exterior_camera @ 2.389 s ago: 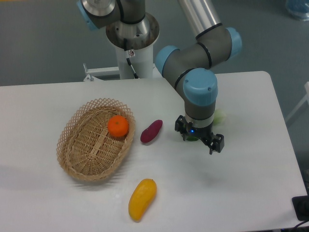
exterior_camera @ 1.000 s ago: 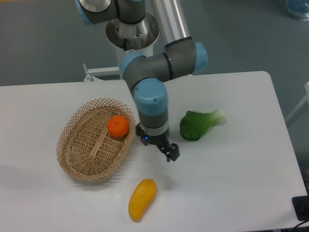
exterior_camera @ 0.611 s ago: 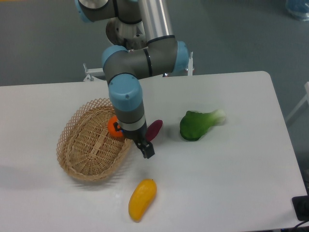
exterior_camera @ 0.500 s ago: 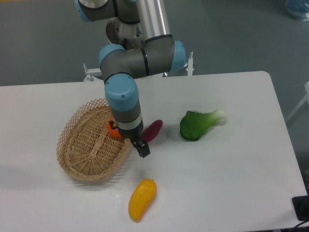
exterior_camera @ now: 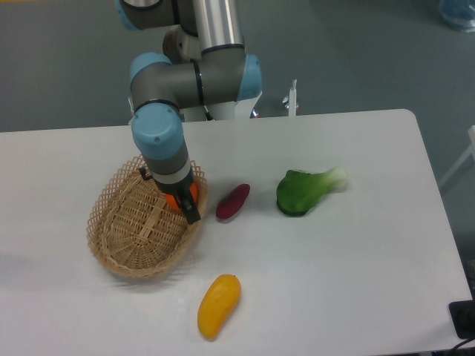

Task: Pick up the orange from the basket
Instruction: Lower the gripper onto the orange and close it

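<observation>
Above the basket [exterior_camera: 122,237], at its far right end, the claw [exterior_camera: 180,202] hangs directly over the orange [exterior_camera: 183,199]. Only slivers of orange peel show around the wrist and below it; one dark finger [exterior_camera: 191,211] is seen angled down beside the fruit, near the lattice rim. The second finger is hidden behind the arm, but the claw is spread open; whether it touches the fruit cannot be told.

Location of task item: the orange sits inside the basket, against the right-hand wall, not lifted so far as can be judged.

Other items on the white surface [exterior_camera: 356,259]: a purple sweet potato [exterior_camera: 232,201] just beside the basket rim, a green leafy vegetable [exterior_camera: 306,190] further right, and a yellow mango-like fruit [exterior_camera: 218,305] in front, well apart from the basket.

Assessment: the step in hand appears to be the approach and positioning over the fruit, ahead of the grasp. The next move calls for the fingers to straddle the orange, clear of the wicker wall, then close firmly and lift straight up. Risk noted: the near finger may snag the rim.
</observation>
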Controlling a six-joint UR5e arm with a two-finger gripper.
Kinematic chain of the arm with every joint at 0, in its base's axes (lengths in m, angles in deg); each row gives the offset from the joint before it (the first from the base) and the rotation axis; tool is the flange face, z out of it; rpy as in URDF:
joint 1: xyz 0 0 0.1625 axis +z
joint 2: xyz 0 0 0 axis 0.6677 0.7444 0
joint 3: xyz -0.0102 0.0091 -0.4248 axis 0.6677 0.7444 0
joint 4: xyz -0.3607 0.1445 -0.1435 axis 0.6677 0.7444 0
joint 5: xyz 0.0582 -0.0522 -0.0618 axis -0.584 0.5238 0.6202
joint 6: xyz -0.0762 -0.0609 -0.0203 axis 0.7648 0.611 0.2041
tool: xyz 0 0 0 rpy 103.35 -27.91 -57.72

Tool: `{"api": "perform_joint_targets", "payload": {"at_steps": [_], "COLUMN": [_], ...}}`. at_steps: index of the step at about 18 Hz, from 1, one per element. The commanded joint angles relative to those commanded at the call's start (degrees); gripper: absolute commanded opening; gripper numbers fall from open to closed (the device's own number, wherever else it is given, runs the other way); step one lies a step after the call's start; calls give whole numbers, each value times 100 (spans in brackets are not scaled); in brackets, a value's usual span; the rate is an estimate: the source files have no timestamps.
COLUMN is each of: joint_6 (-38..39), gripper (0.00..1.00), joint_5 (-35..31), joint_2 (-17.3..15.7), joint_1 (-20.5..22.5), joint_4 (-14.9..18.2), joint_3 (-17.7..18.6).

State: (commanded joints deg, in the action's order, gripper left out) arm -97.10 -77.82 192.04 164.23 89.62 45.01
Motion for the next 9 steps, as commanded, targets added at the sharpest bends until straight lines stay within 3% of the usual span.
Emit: {"api": "perform_joint_targets", "payload": {"at_steps": [9], "joint_6": [79], "gripper": [100], "joint_5": [-18], "joint_2": [193], "joint_1": [-88], "joint_4": [-44], "joint_3": [9]}}
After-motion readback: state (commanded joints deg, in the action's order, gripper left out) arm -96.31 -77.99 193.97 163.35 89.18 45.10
